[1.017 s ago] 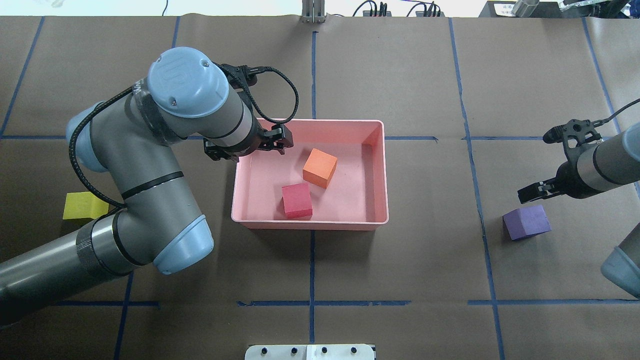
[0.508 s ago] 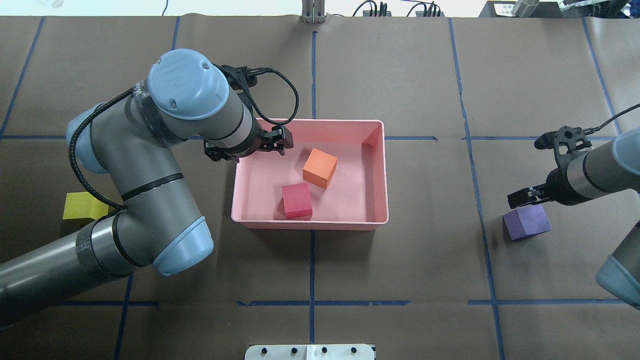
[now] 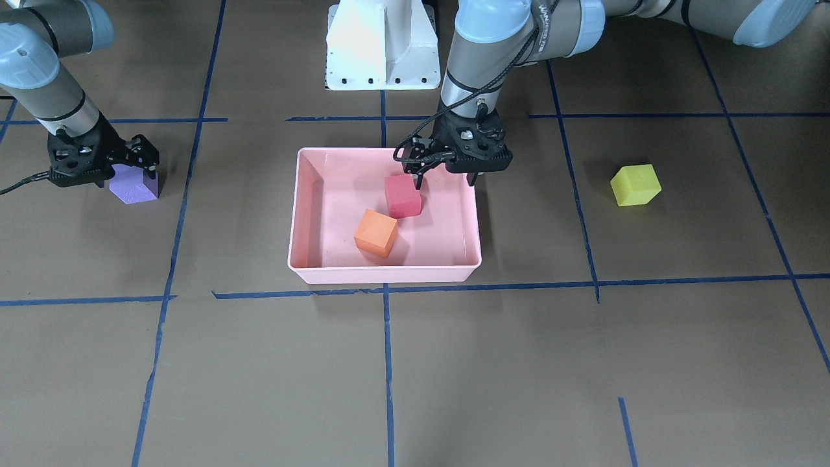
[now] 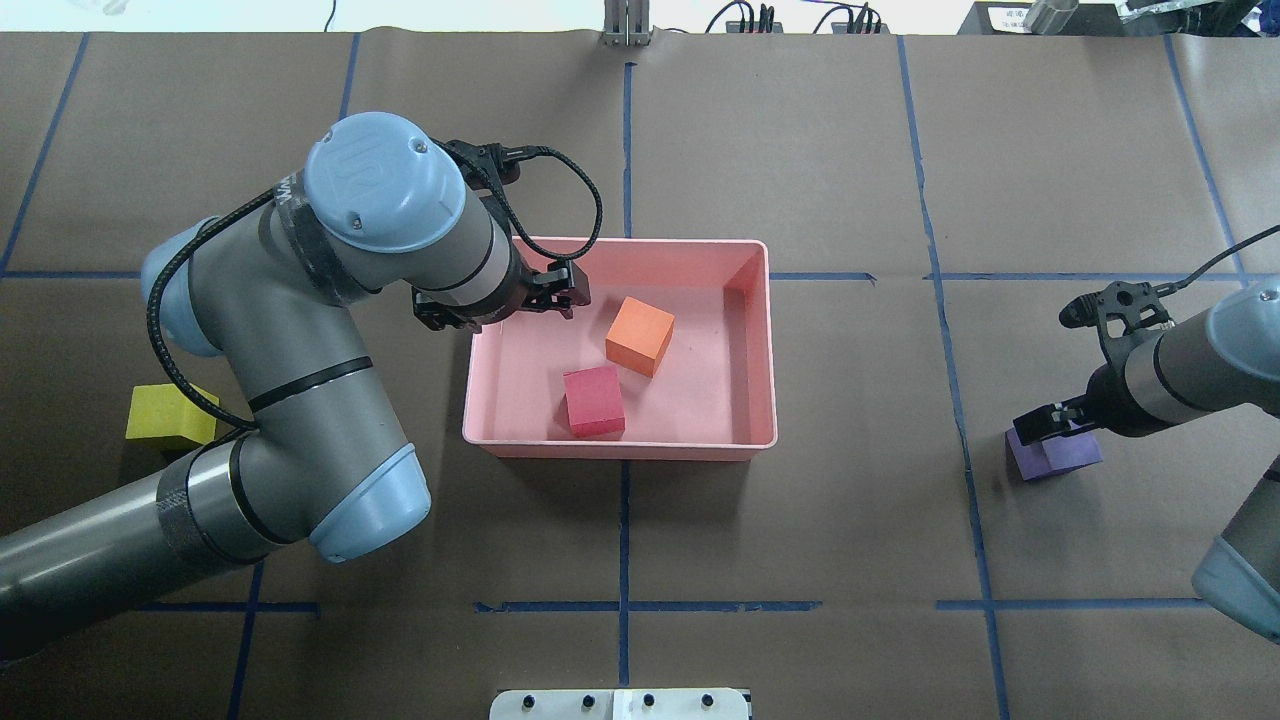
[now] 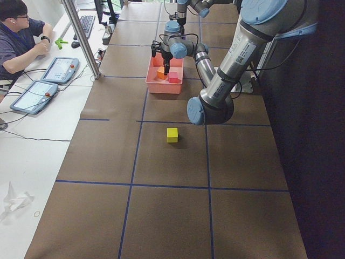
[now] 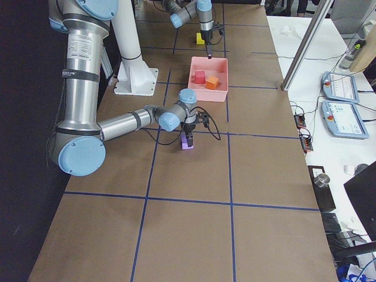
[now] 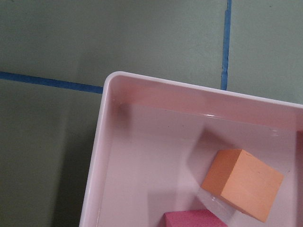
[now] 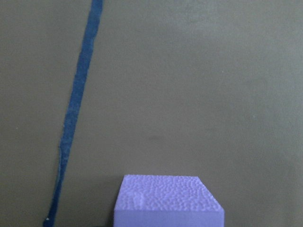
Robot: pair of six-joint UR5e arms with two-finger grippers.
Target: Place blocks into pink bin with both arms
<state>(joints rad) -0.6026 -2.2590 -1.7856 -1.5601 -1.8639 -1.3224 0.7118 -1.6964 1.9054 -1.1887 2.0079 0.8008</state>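
Nearest the robot, the purple block [image 4: 1062, 455] sits well off to the right of the pink bin [image 4: 620, 447], with the right gripper [image 3: 123, 170] low over it, fingers spread. The yellow block [image 3: 635, 185] lies well to the bin's left. Inside the bin, the pink-red block [image 4: 594, 400] comes first, the orange block [image 4: 640, 335] just beyond. The left gripper [image 3: 446, 178] hovers over the bin's left edge, spread and empty.

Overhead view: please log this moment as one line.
pink bin: orange block, pink-red block inside; left gripper: open above bin; right gripper: at purple block; yellow-green block: outside
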